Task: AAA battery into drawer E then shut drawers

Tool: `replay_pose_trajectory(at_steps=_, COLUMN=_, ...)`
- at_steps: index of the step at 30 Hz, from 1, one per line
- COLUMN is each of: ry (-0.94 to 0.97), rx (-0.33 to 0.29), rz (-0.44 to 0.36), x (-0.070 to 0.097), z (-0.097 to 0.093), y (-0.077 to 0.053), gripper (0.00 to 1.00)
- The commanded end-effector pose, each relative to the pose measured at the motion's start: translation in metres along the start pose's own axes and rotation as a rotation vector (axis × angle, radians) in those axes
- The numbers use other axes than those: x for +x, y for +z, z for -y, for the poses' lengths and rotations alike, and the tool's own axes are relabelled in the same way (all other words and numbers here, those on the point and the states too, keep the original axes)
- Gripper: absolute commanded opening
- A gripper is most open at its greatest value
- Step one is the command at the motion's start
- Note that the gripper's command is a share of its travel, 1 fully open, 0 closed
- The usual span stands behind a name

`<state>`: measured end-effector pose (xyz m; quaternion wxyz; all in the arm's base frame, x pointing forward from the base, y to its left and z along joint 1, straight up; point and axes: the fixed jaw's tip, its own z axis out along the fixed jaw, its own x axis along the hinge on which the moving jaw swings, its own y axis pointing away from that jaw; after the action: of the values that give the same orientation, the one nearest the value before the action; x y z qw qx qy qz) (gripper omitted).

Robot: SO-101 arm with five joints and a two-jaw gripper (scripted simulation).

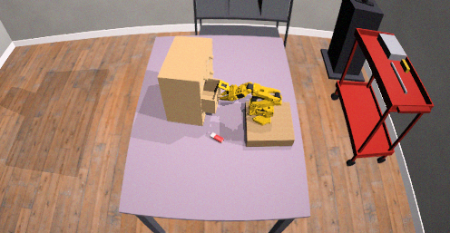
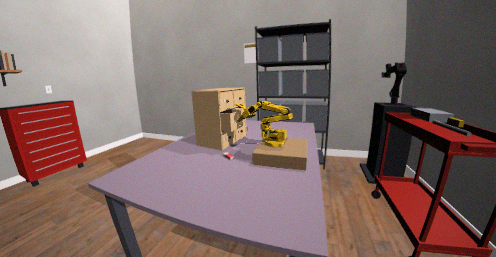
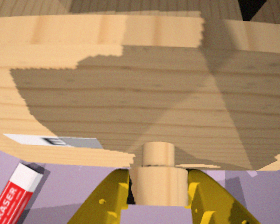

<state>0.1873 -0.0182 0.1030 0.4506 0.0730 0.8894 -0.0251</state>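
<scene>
The wooden chest (image 1: 187,84) stands upright at the back left of the purple table; it also shows in the exterior view (image 2: 219,117). One drawer (image 1: 210,95) on its front sticks partly out. My yellow gripper (image 1: 220,91) is at that drawer's front. In the wrist view my gripper (image 3: 157,188) is shut on the drawer's round wooden knob (image 3: 157,175). A small label (image 3: 52,141) is on the drawer front; I cannot read its letter. I see no AAA battery in any view.
A small red and white block (image 1: 217,137), like an eraser, lies on the table in front of the chest; it also shows in the wrist view (image 3: 14,197). My arm's base stands on a wooden block (image 1: 269,125) to the right of the chest.
</scene>
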Motion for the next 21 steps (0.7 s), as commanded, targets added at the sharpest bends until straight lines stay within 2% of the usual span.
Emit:
replay_pose_trajectory(at_steps=1, ry=-0.005, rx=0.013, rz=0.006, x=-0.006, z=0.003, y=0.006, gripper=0.00)
replay_pose_trajectory(at_steps=21, ry=-0.007, rx=0.016, rz=0.006, x=-0.016, z=0.004, y=0.021, gripper=0.00)
